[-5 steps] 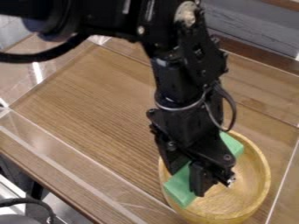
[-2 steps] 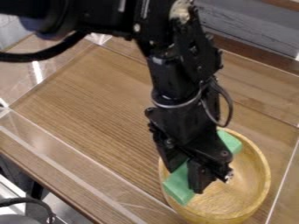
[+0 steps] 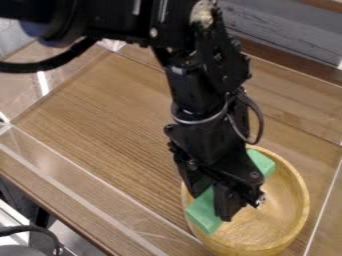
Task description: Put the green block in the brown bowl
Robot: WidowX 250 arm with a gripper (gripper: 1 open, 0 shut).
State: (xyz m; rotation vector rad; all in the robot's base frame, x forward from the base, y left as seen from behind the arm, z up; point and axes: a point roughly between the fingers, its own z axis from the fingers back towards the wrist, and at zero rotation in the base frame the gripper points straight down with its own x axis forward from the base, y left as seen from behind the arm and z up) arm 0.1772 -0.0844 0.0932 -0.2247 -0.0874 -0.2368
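Gripped between the fingers of the black gripper (image 3: 230, 196), the green block (image 3: 205, 209) is held low over the brown bowl (image 3: 297, 215), its ends showing on both sides of the hand. The placing step is judged to be in hand; next, the fingers must be spread so that the block is released inside the rim, above the wooden table (image 3: 100, 115).

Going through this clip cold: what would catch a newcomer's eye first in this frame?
The big black robot arm dominates, reaching down from the upper left to the lower right of the wooden table. Its gripper sits over the brown bowl at the table's lower right corner. The bright green block stands out against the black, showing on both sides of the gripper, inside the bowl's outline.
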